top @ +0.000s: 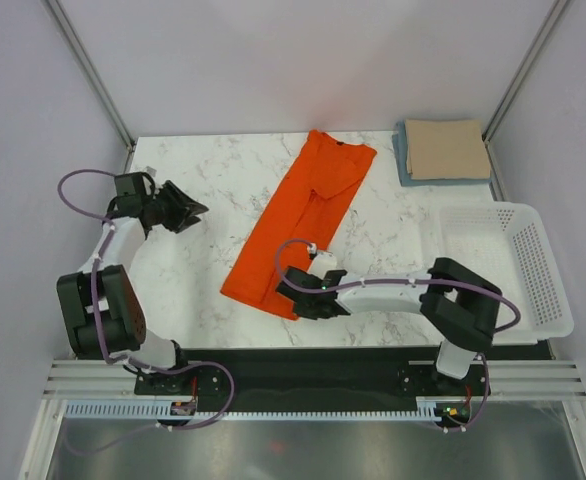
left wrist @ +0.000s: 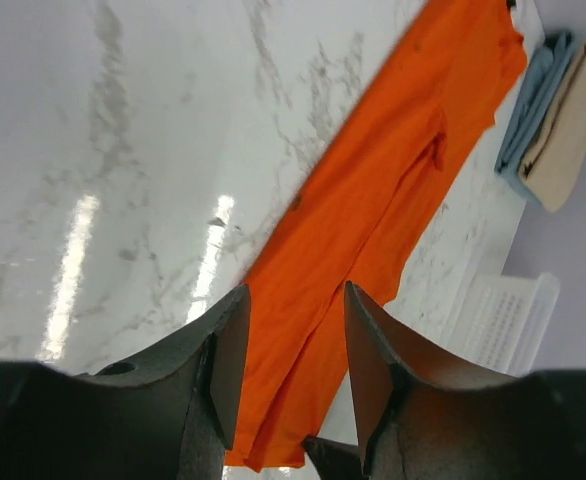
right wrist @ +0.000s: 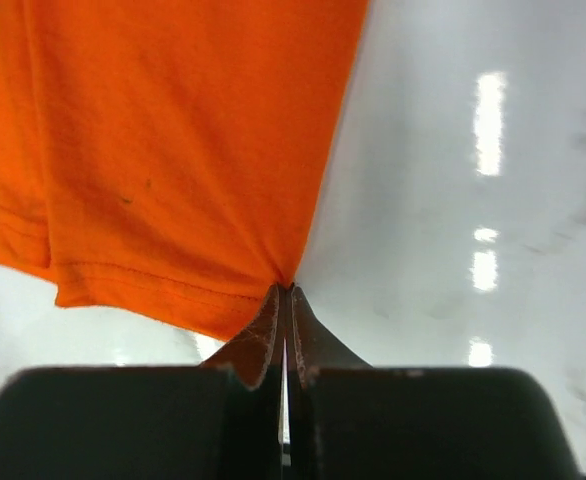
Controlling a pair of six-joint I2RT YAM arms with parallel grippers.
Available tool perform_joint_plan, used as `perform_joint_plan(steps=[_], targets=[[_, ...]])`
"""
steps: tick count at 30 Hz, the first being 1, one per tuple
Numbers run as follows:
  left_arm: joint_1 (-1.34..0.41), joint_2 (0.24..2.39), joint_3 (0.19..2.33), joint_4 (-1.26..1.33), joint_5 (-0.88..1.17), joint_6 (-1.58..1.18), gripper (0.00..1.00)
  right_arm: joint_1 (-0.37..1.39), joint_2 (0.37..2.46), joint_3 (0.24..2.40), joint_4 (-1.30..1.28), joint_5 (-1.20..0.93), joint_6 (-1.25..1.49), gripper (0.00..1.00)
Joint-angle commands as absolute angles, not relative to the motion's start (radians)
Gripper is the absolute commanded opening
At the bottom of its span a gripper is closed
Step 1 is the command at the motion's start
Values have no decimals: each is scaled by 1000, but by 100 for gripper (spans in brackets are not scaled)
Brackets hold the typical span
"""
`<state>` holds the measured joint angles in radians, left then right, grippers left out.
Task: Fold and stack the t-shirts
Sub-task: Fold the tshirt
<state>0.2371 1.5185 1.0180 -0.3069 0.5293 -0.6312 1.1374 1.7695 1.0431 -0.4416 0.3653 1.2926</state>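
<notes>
Orange t-shirt [top: 303, 220], folded lengthwise into a long narrow strip, lies diagonally across mid tabletop [top: 203, 270], hem end near. Right tool [right wrist: 285, 290] is clenched on the hem's right corner; left tool [left wrist: 295, 290] hangs w/ jaws apart, nothing in them, left of the strip. Tan t-shirt [top: 443, 148] sits folded on the folded blue t-shirt [top: 402, 155], far-right corner.

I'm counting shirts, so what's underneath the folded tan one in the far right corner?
A light blue t-shirt lies under the tan t-shirt; only its left and near edges show. Its middle, and anything beneath, is covered.
</notes>
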Motion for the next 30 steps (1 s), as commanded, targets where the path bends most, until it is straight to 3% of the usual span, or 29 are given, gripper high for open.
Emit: perform_joint_plan(steps=[1,14,18,21,30], targets=[[134,1430,945,-288,597,-620,50,1146,1637,899,-520,373,1226,0],[-262,1152,605,-288,575,-658,50,1105,1191,589,-565,302,1079,7],[-353,1149,517,-288,575,-658,50,1100,1102,561,-572,270,1055,31],[-408,1126,479,-288,575,-658,50,1095,1008,546,-572,259,1080,42],[-491,1204,471,-288,575,-658,50,1060,1000,506,-474,176,1092,48]])
